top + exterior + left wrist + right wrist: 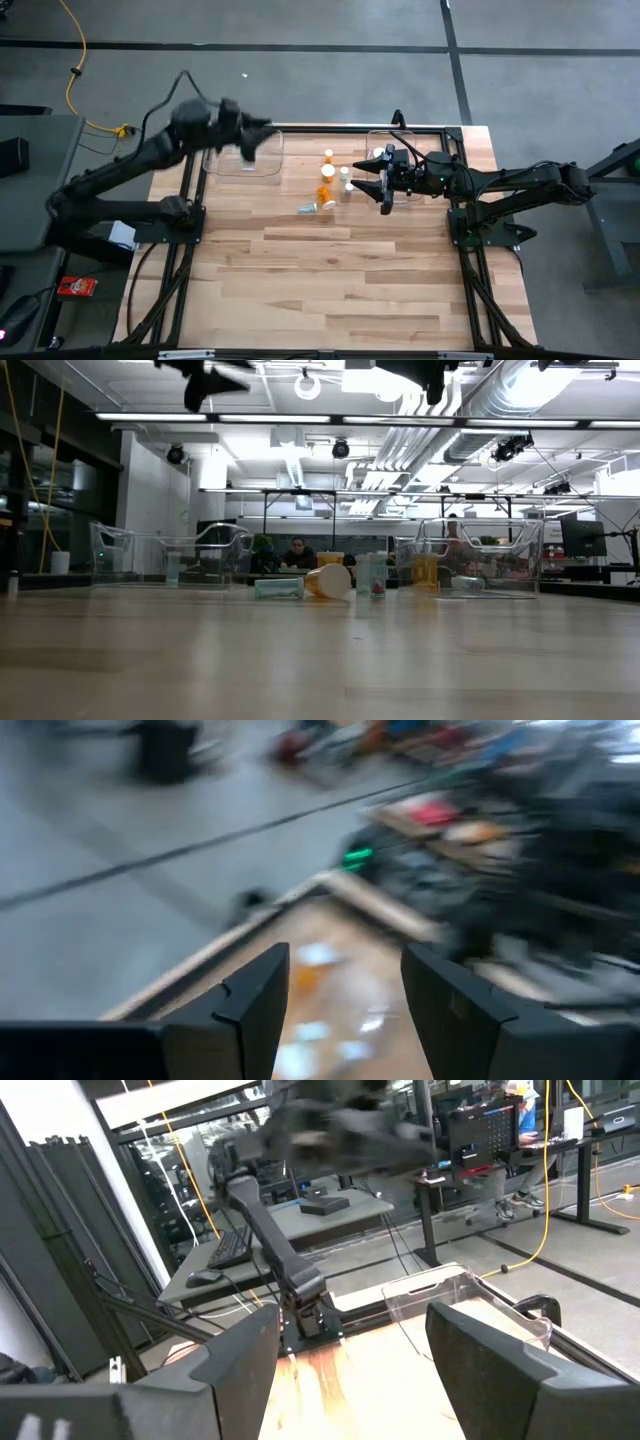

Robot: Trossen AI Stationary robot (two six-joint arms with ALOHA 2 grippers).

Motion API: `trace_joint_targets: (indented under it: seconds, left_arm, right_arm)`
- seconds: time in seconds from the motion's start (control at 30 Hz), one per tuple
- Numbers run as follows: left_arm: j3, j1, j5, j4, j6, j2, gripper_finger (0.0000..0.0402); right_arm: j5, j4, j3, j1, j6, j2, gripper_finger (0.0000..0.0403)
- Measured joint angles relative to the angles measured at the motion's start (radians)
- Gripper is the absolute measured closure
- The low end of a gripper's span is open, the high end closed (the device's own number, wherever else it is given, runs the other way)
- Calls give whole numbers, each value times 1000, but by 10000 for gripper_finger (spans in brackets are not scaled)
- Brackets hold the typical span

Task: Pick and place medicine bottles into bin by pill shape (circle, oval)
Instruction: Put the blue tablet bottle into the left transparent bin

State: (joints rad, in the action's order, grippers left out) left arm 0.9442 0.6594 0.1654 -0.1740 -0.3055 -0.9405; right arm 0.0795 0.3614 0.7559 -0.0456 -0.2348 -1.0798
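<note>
I've got both arms up high. Left gripper (pixel 258 138) hangs over the left bin (pixel 270 165), fingers spread, nothing in them. Right gripper (pixel 384 182) is beside the vials (pixel 330 185), also wide and empty. The vials sit mid-table between the bins; the right bin (pixel 372 139) is under my arm. Two lie tipped. I judge them light, rigid and slick, so pinch the body below the cap.

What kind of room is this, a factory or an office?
Probably a robotics lab or workshop. Exposed ducts and strip lights run overhead, desks with computer gear stand beyond the wooden table, and cables trail across the bare floor.
</note>
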Motion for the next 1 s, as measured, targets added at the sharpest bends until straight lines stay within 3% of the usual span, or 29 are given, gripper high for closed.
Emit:
trace_joint_targets:
  seconds: [0.2,0.33,0.67,0.83,0.9,1.0]
  left_arm:
    - [-282,-301,-69,366,-76,151,218]
    - [-385,-425,-170,476,-43,192,218]
    - [-396,-464,-228,507,39,206,218]
    - [-396,-463,-230,506,37,205,218]
    - [-396,-463,-230,506,31,205,218]
    - [-396,-463,-230,505,21,205,218]
  right_arm:
    - [0,1,0,0,0,0,158]
    - [0,1,0,0,0,0,158]
    - [0,2,0,0,-1,0,158]
    - [0,0,1,0,-141,0,158]
    - [9,-62,29,-2,-195,-3,158]
    - [67,-298,143,-3,-206,-39,158]
